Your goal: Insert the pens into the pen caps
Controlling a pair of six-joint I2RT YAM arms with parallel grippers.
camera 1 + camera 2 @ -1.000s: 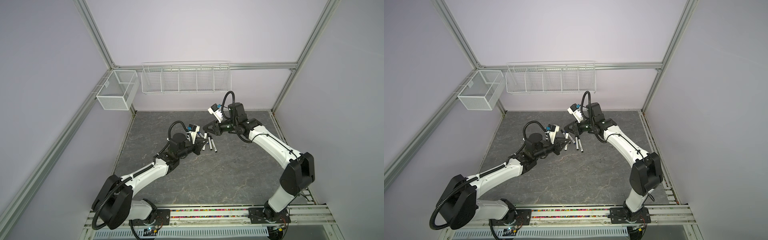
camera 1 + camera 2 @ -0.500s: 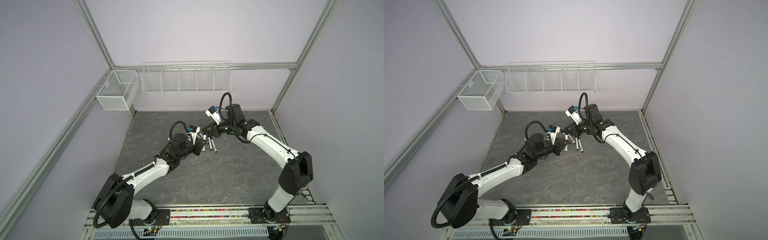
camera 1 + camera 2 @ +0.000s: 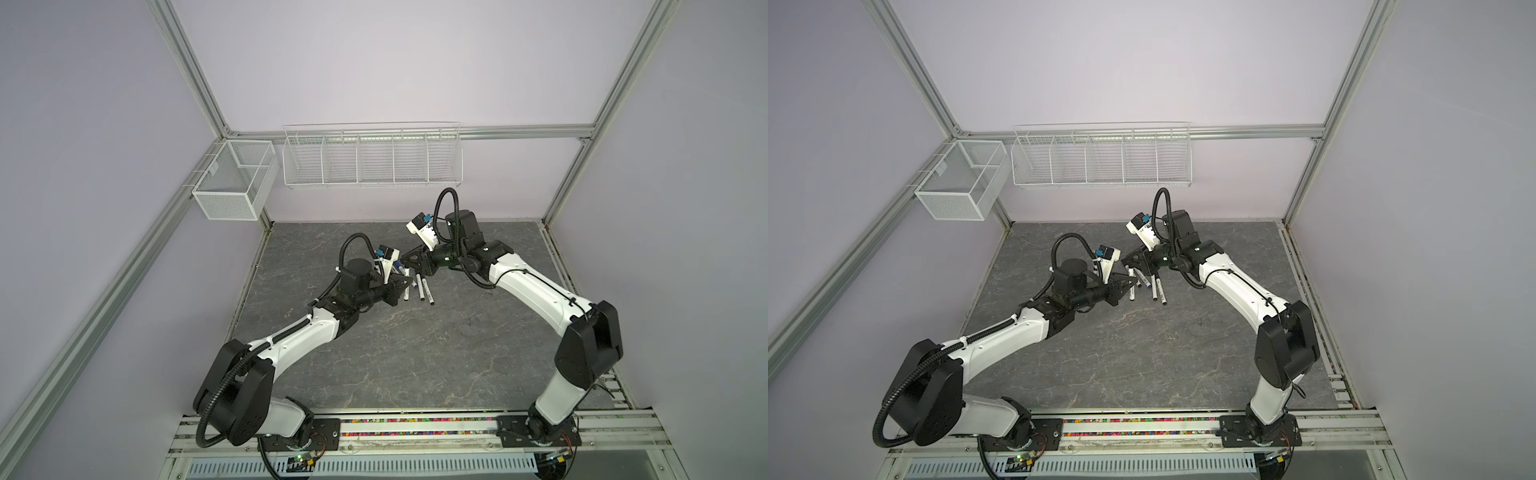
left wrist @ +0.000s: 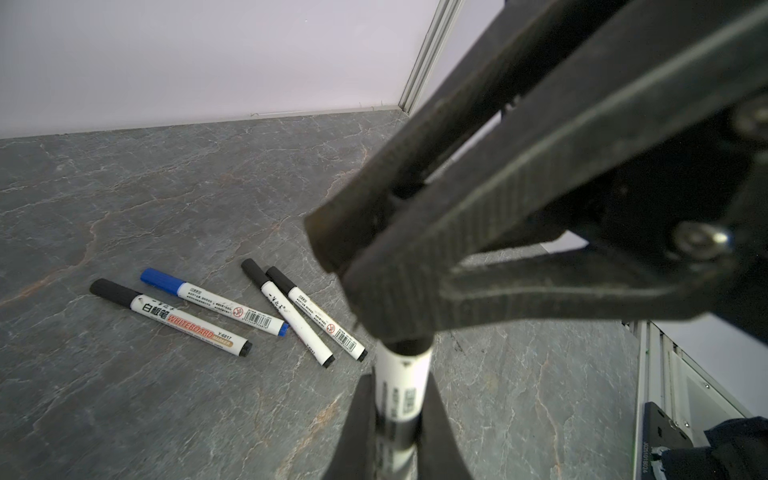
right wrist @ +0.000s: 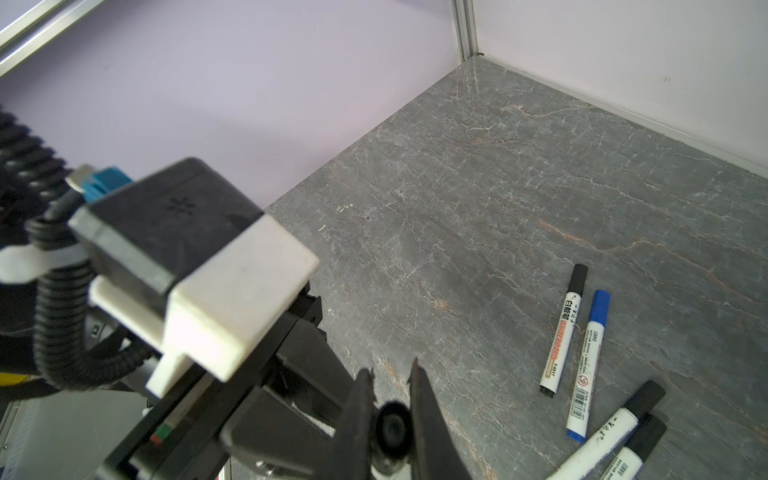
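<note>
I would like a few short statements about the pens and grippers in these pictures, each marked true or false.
1. Four capped pens lie on the table. True.
2. The blue-capped pen is in the left gripper. False: it lies on the table, among those four.
3. The right gripper is shut on a black cap. True.
4. The left gripper is open and holds nothing. False: it is shut on the held pen.
</note>
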